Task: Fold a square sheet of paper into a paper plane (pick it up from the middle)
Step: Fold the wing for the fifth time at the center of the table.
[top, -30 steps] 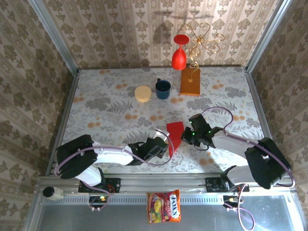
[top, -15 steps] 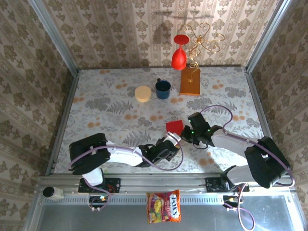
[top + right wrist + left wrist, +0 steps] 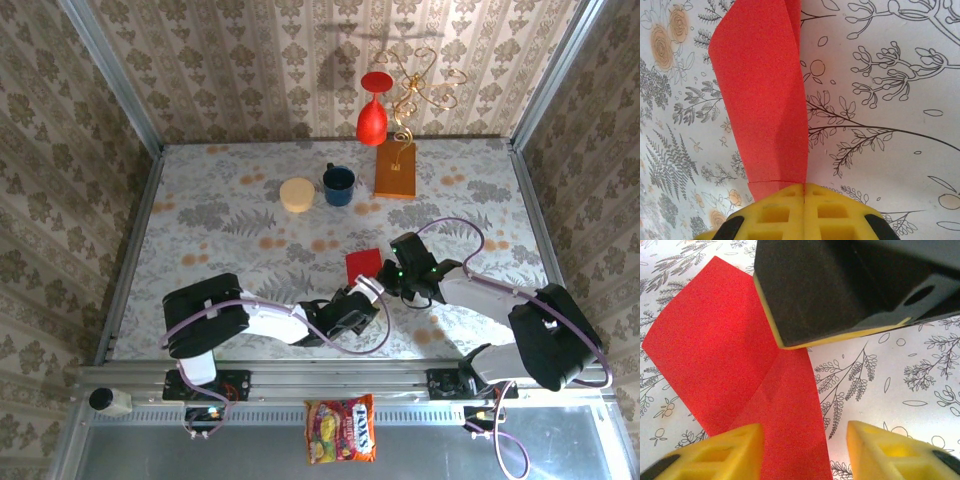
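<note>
With the right gripper (image 3: 804, 192) clenched on one end of the square sheet of paper (image 3: 765, 100) — already creased, lying on the table (image 3: 230, 220) just ahead of both arms — we want the left gripper (image 3: 805, 445), fingers apart and empty over it, pressing flat along the fold, no dragging.

Red paper (image 3: 715, 350); yellow fingers (image 3: 715, 455); floral-print table (image 3: 900, 365); blue mug (image 3: 338, 184).

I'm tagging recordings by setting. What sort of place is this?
Likely a staged robot test cell: wallpapered panels in a metal frame enclose a floral table dressed with props like a red wine glass.
</note>
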Robot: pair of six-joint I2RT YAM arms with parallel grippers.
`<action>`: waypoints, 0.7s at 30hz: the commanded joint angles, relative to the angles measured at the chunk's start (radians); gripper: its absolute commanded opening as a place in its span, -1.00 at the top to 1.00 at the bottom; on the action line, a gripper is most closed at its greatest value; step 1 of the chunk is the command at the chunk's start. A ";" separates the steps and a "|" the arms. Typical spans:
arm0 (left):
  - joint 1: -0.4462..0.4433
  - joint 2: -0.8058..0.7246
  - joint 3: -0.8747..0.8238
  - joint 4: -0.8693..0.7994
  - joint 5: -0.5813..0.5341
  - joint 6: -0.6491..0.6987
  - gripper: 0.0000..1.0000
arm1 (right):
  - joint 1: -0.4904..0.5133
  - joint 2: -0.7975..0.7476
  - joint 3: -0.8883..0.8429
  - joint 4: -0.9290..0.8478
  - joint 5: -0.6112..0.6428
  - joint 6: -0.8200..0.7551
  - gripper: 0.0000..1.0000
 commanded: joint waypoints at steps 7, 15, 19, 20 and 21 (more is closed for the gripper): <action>-0.001 0.025 0.011 -0.001 -0.002 0.016 0.74 | 0.010 -0.006 -0.002 -0.015 0.001 0.017 1.00; 0.035 0.014 -0.053 0.054 0.052 -0.033 1.00 | 0.011 -0.049 -0.019 -0.022 -0.016 0.029 0.78; 0.059 -0.029 -0.104 0.106 0.126 -0.057 1.00 | -0.001 -0.112 0.016 -0.105 0.011 -0.019 0.32; 0.067 -0.040 -0.116 0.120 0.150 -0.065 1.00 | -0.009 -0.125 0.029 -0.127 0.019 -0.038 0.31; 0.079 -0.052 -0.131 0.135 0.183 -0.076 1.00 | -0.019 -0.135 0.044 -0.148 0.024 -0.059 0.29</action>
